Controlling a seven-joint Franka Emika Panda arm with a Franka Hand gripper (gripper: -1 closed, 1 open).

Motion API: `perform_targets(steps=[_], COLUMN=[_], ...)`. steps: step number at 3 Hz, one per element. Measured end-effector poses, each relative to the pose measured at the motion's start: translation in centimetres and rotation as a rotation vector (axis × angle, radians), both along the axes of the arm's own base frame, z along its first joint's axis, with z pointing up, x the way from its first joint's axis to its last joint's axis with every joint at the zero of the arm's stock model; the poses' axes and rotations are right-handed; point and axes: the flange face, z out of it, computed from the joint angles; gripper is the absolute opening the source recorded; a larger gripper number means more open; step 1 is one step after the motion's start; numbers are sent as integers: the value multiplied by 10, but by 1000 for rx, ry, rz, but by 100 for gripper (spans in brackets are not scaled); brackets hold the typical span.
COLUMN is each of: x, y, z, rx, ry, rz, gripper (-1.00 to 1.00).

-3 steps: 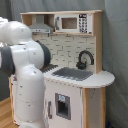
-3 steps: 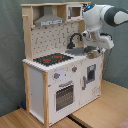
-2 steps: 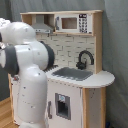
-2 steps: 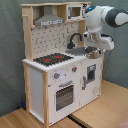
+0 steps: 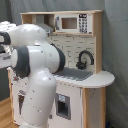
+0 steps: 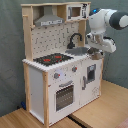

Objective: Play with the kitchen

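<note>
The kitchen point(image 6: 37, 85) is a tall white and light-wood toy with a red-ringed black stovetop point(image 6: 52, 59), an oven door point(image 6: 64, 95), a grey sink point(image 6: 80, 51), a black faucet point(image 6: 75, 39), a hood point(image 6: 48, 21) and a microwave point(image 6: 75, 11). In the second exterior view my gripper point(image 6: 95, 51) hangs at the counter's right end, just beside the sink. In the first exterior view the kitchen point(image 5: 70, 95) stands behind my white arm point(image 5: 37, 65), whose bulk hides the gripper and the kitchen's left half; sink point(image 5: 75, 74), faucet point(image 5: 84, 59) and microwave point(image 5: 75, 23) show.
The kitchen stands on a light wooden floor point(image 6: 100, 115) in front of a grey curtain point(image 6: 10, 60). My arm's wrist point(image 6: 107, 20) sits level with the microwave shelf, close to the kitchen's upper right corner.
In the first exterior view my arm has shifted slightly right, covering a bit more of the kitchen. In the second exterior view the gripper stays by the sink.
</note>
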Motion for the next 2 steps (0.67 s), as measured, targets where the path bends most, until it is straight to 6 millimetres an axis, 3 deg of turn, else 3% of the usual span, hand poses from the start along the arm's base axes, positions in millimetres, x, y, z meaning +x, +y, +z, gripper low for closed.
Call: perform_targets(steps=[2], x=[17], y=[-34], z=[10], rx=[58], ry=[-94], rz=[-99], gripper=[-100])
